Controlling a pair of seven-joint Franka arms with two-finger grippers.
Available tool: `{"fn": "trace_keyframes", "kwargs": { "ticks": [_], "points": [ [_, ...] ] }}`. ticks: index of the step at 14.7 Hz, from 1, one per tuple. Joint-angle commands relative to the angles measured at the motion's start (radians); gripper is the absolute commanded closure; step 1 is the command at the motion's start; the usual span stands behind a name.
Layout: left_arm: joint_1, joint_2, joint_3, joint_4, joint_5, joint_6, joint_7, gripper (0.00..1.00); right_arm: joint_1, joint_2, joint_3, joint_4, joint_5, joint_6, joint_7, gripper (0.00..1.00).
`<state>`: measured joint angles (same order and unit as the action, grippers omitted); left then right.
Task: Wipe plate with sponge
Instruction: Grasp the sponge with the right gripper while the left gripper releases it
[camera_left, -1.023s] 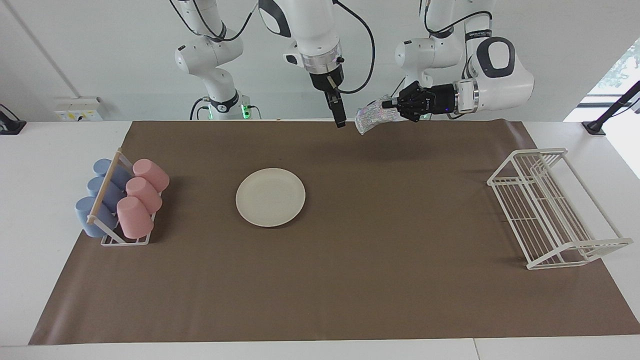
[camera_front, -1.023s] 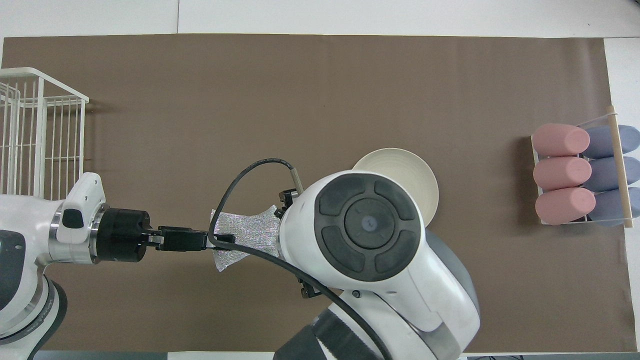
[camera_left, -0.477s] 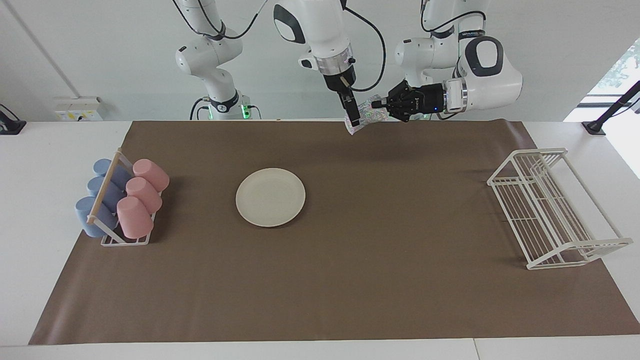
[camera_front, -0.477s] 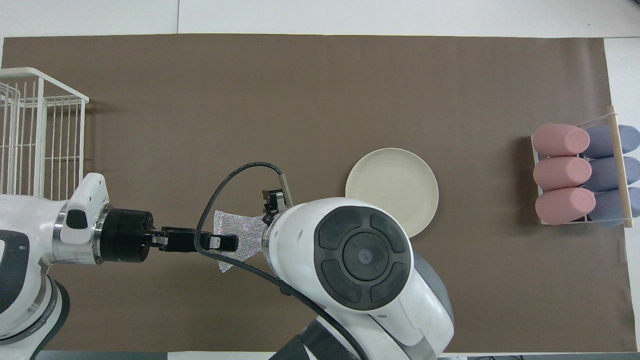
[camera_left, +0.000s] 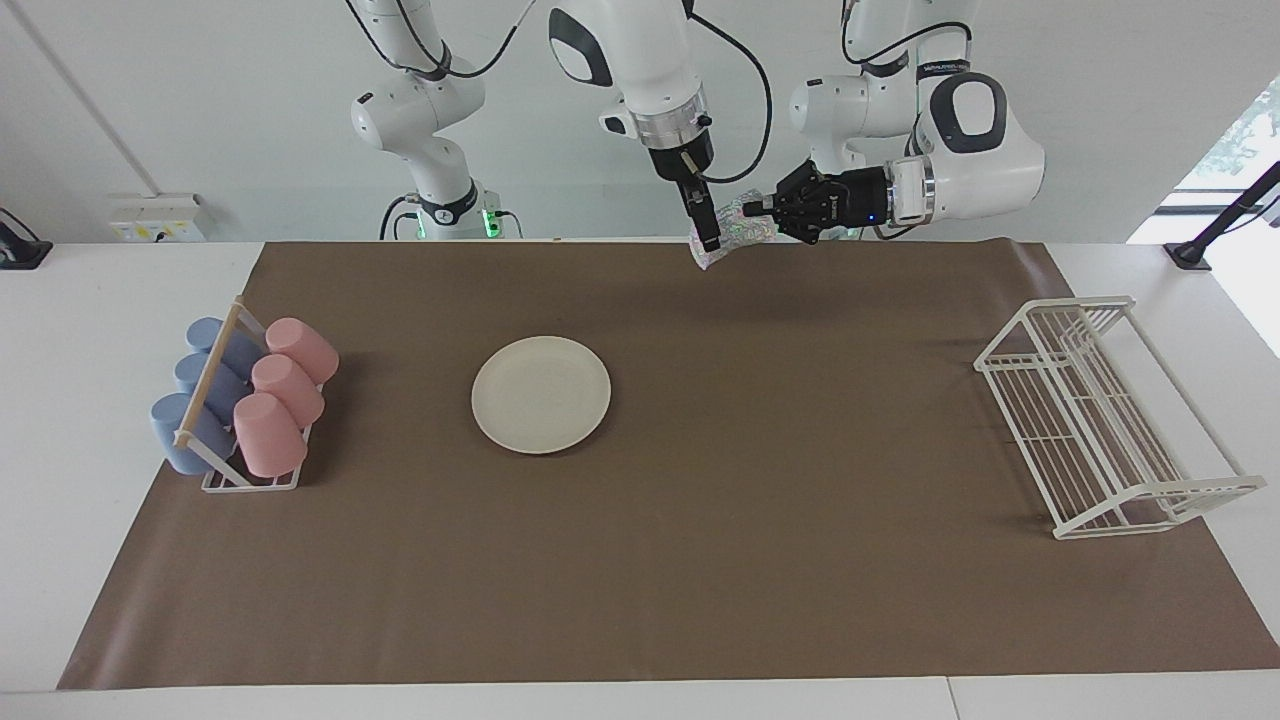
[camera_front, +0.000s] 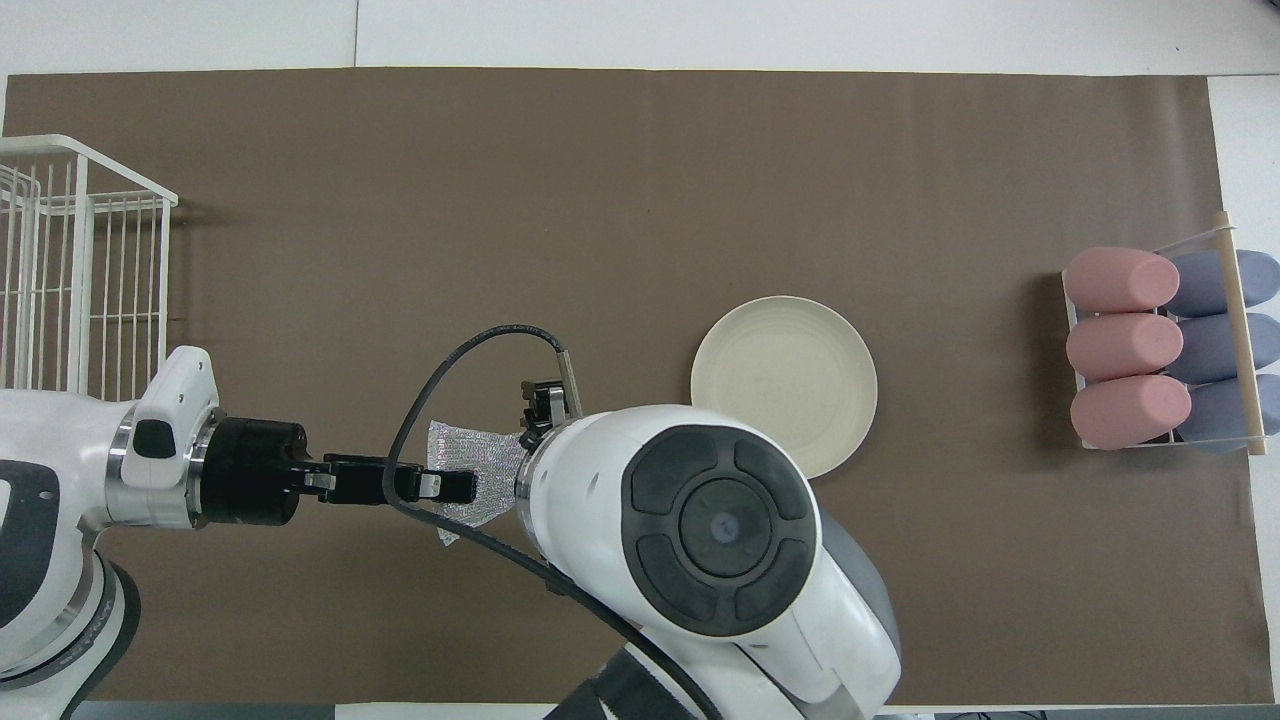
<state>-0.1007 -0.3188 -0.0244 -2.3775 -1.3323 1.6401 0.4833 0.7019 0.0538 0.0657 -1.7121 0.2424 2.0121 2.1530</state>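
Above the counter's (camera_left: 640, 560) robot-side edge, my left hand (camera_left: 762, 209) clamps the sponge (camera_left: 733, 228) while my wide-open right hand (camera_left: 706, 236) has closed in, plate (camera_left: 541, 394) still unwiped.

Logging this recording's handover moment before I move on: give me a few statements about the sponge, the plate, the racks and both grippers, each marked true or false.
1. The left gripper holds the sponge up in the air. True.
2. The sponge lies on the plate. False: the plate is bare, and the sponge is held well above the brown mat.
3. The right gripper is at the sponge with its fingers open. True.
4. The white wire rack holds the cups. False: it is empty; the pink cups and blue cups sit in the small rack at the right arm's end.
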Motion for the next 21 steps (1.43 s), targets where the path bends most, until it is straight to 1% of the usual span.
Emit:
{"fn": "trace_keyframes", "kwargs": {
  "ticks": [1, 2, 3, 4, 5, 7, 8, 10, 15, 17, 18, 19, 20, 21],
  "points": [
    [-0.02, -0.036, 0.015, -0.035, -0.016, 0.009, 0.015, 1.0, 0.022, -0.02, 0.0, -0.052, 0.018, 0.082, 0.051, 0.0],
    [-0.02, -0.036, 0.015, -0.035, -0.016, 0.007, 0.015, 1.0, 0.025, -0.023, 0.0, -0.066, 0.018, 0.094, 0.062, 0.0],
    [-0.019, -0.036, 0.015, -0.037, -0.016, 0.007, 0.015, 1.0, 0.027, -0.026, 0.0, -0.073, 0.017, 0.097, 0.062, 0.02],
    [-0.019, -0.036, 0.015, -0.037, -0.015, 0.006, 0.014, 1.0, 0.027, -0.026, 0.0, -0.073, 0.018, 0.097, 0.062, 0.05],
    [-0.017, -0.036, 0.017, -0.035, -0.015, 0.006, 0.014, 1.0, 0.027, -0.026, 0.0, -0.075, 0.018, 0.096, 0.062, 0.11],
    [-0.016, -0.036, 0.017, -0.037, -0.011, 0.004, 0.014, 1.0, 0.027, -0.026, -0.001, -0.073, 0.017, 0.091, 0.05, 0.7],
    [-0.014, -0.036, 0.017, -0.037, -0.011, 0.0, 0.014, 1.0, 0.027, -0.028, -0.001, -0.075, 0.015, 0.089, 0.042, 0.82],
    [-0.013, -0.036, 0.017, -0.037, -0.008, -0.002, 0.014, 1.0, 0.025, -0.028, -0.001, -0.078, 0.015, 0.082, 0.002, 1.0],
    [-0.014, -0.036, 0.017, -0.038, -0.004, -0.006, 0.012, 1.0, 0.024, -0.029, -0.001, -0.081, 0.0, 0.08, -0.004, 1.0],
    [-0.014, -0.036, 0.015, -0.038, 0.018, -0.008, 0.012, 1.0, 0.021, -0.029, -0.001, -0.081, -0.002, 0.076, -0.015, 1.0],
    [-0.013, -0.036, 0.017, -0.037, 0.021, -0.011, 0.012, 0.86, 0.016, -0.029, -0.003, -0.078, -0.002, 0.056, -0.03, 1.0],
    [-0.013, -0.037, 0.017, -0.035, 0.022, -0.016, 0.002, 0.25, 0.013, -0.029, -0.004, -0.073, -0.005, 0.042, -0.048, 1.0],
    [-0.011, -0.037, 0.017, -0.035, 0.024, -0.017, -0.009, 0.0, 0.01, -0.029, -0.004, -0.078, -0.006, 0.048, -0.062, 1.0],
    [-0.008, -0.037, 0.017, -0.034, 0.036, -0.025, -0.018, 0.0, -0.004, -0.028, -0.004, -0.076, -0.006, 0.056, -0.082, 1.0]
  ]
}}
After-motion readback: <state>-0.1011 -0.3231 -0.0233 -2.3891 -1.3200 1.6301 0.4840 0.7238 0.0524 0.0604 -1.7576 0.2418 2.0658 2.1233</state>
